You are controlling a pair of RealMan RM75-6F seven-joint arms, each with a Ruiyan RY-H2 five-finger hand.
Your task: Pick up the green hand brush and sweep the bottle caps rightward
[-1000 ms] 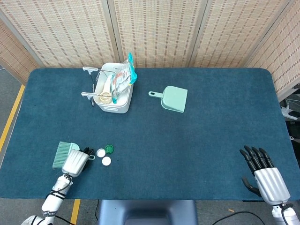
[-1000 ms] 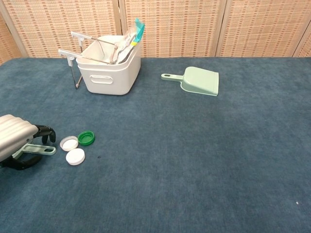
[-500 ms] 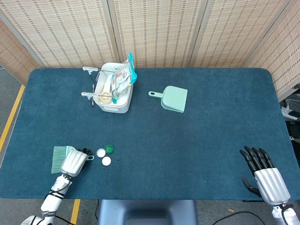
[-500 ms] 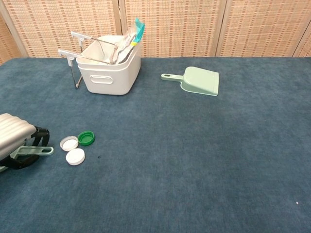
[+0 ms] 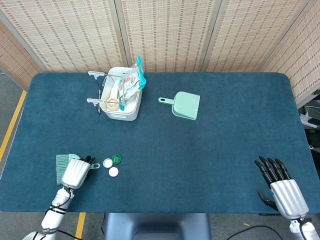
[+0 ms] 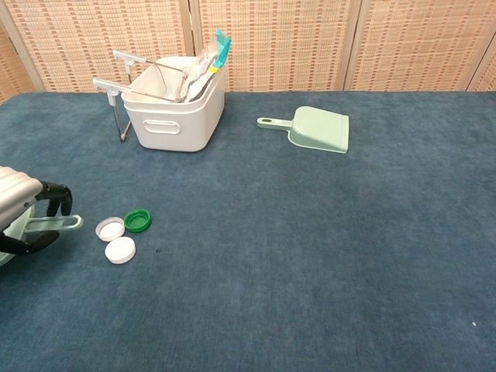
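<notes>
My left hand [image 5: 76, 172] [image 6: 19, 212] grips the green hand brush [image 5: 63, 164] at the table's front left; its bristles stick out to the left of the hand, and its pale handle [image 6: 56, 225] points right toward the caps. Just right of the handle tip lie two white bottle caps [image 5: 108, 163] [image 5: 113, 171] and a green cap [image 5: 116, 159], also seen in the chest view as white caps [image 6: 110, 229] [image 6: 120, 249] and the green cap [image 6: 137, 220]. My right hand [image 5: 281, 186] hovers open at the front right corner, holding nothing.
A white bin [image 5: 122, 97] [image 6: 172, 108] with packets and metal tools stands at the back left. A pale green dustpan [image 5: 184, 105] [image 6: 316, 129] lies at the back centre. The table's front edge [image 5: 160, 212] runs just below both hands.
My left hand has drawn the brush a little leftward and up off the cloth, away from the caps. The caps and my right hand have stayed put.
</notes>
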